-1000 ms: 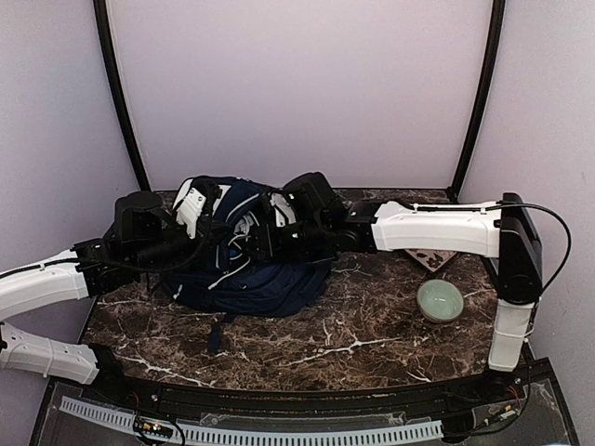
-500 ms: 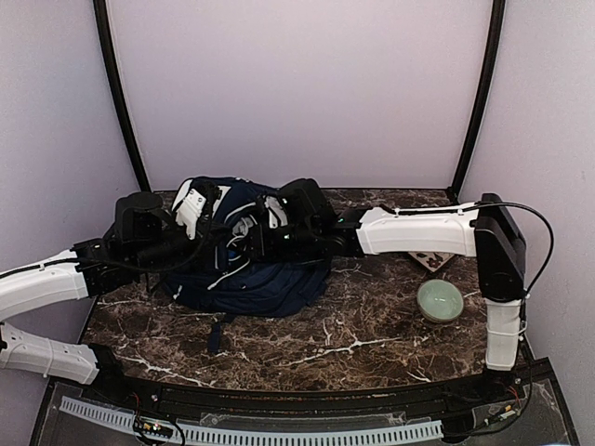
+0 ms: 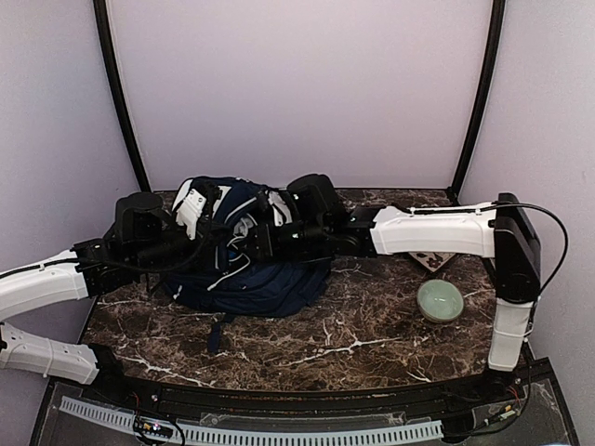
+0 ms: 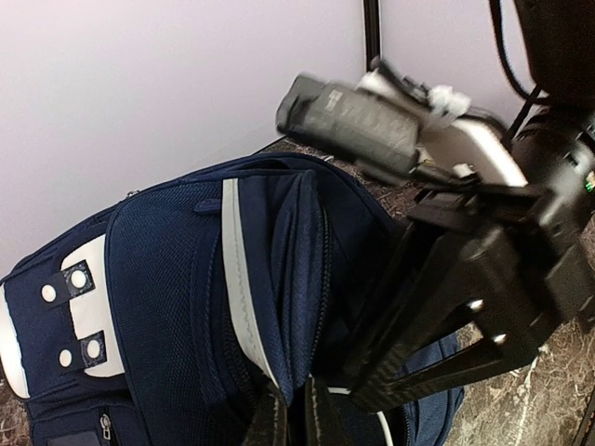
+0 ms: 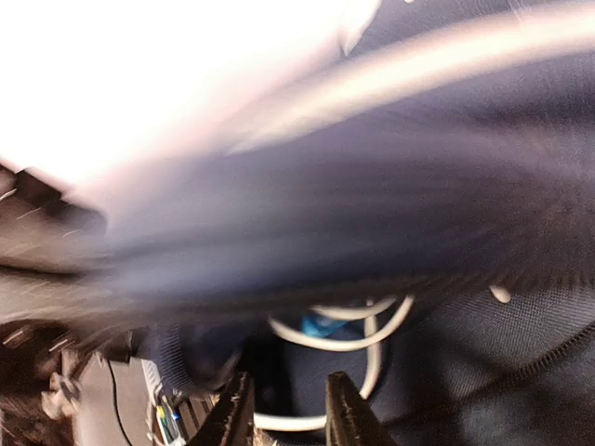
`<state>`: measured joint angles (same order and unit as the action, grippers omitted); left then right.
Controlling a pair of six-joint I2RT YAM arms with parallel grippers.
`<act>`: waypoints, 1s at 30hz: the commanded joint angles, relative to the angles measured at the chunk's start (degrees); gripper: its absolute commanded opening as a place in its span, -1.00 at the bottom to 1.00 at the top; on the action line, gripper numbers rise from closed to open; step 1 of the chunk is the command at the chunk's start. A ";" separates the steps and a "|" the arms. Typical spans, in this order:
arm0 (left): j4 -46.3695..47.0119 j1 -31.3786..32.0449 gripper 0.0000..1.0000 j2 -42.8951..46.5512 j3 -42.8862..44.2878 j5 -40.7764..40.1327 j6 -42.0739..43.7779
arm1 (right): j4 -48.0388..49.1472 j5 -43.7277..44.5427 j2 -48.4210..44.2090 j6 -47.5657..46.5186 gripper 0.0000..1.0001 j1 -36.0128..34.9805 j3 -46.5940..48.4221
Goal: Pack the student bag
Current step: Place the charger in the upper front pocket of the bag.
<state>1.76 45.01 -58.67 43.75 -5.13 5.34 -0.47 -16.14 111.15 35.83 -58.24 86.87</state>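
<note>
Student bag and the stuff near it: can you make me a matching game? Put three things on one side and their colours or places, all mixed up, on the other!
Things:
1. student bag
2. bowl
3. right end effector

Colours or places:
a. pale green
b. poking into the bag's opening, fingers apart
c. navy blue with white stripes

Right pairs: 1-c, 2-a, 3-b.
</note>
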 commanded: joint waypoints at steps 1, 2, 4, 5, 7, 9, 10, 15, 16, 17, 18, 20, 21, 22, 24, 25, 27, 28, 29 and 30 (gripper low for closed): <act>6.94 0.61 -1.00 2.33 1.98 0.67 0.38 | -1.05 -0.35 -7.20 -13.49 -0.40 -1.03 -1.18; 6.94 0.60 -1.00 2.34 1.97 0.70 0.39 | -2.26 -1.14 -7.85 -16.58 -0.36 -1.38 -0.62; 6.98 0.60 -1.00 2.34 1.96 0.68 0.37 | -5.07 -0.53 -8.67 -24.68 -0.32 -2.96 0.49; 6.99 0.64 -1.00 2.34 2.03 0.65 0.29 | -6.31 0.97 -8.94 -29.86 -0.29 -4.22 0.65; 7.03 0.52 -1.00 2.41 1.91 0.51 0.20 | -7.11 7.22 -9.26 -41.64 -0.25 -6.67 -0.80; 6.94 0.44 -1.00 2.31 1.93 0.14 0.26 | -7.34 11.71 -9.02 -53.91 -0.20 -8.93 -2.71; 6.94 0.47 -1.00 2.33 1.91 0.01 0.20 | -6.98 12.62 -8.83 -59.35 -0.17 -9.88 -3.73; 7.00 0.25 -1.00 2.34 1.89 0.11 0.28 | 2.38 15.98 -7.99 -73.53 -0.13 -11.52 -7.97; 6.95 0.25 -1.00 2.40 1.95 0.07 0.36 | 2.95 16.33 -7.36 -74.02 -0.12 -11.51 -7.57; 6.94 0.25 -1.00 2.44 1.91 -0.12 0.49 | 2.87 16.56 -6.63 -74.32 -0.11 -11.52 -6.81; 6.94 0.25 -1.00 2.57 1.90 -0.32 0.60 | 2.70 17.16 -5.70 -74.59 -0.10 -11.52 -6.13; 6.94 0.25 -1.00 2.67 1.92 -0.34 0.72 | 2.50 18.10 -3.91 -75.79 -0.09 -11.52 -5.14; 6.92 0.25 -1.00 2.69 1.94 -0.14 0.68 | 2.43 18.73 -3.18 -76.59 -0.09 -11.50 -4.87; 6.94 0.25 -1.00 2.69 1.88 -0.03 0.66 | 2.15 19.41 -2.54 -77.41 -0.09 -11.46 -4.46; 6.94 0.25 -1.00 2.61 1.95 0.16 0.64 | 1.32 20.83 -1.28 -78.94 -0.11 -11.45 -3.67; 6.94 0.25 -1.00 2.68 1.97 0.22 0.63 | 1.04 21.53 -0.82 -79.26 -0.13 -11.39 -3.19; 6.94 0.26 -1.00 2.77 1.96 0.23 0.63 | 0.81 22.13 -0.18 -78.84 -0.19 -11.39 -2.11; 6.94 0.25 -1.00 2.78 1.96 0.27 0.63 | 0.44 21.58 0.06 -78.37 -0.22 -11.50 -1.43; 6.92 0.24 -1.00 2.77 2.00 0.34 0.70 | 0.13 20.91 0.22 -77.96 -0.24 -11.40 -0.80; 6.94 0.18 -1.00 2.71 1.99 0.43 0.72 | 0.10 20.53 0.27 -77.67 -0.27 -11.43 -0.49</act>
<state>2.09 45.17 -58.67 43.75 -5.32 5.34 -1.48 3.95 110.72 -41.41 -69.73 83.13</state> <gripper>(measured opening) 0.067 0.384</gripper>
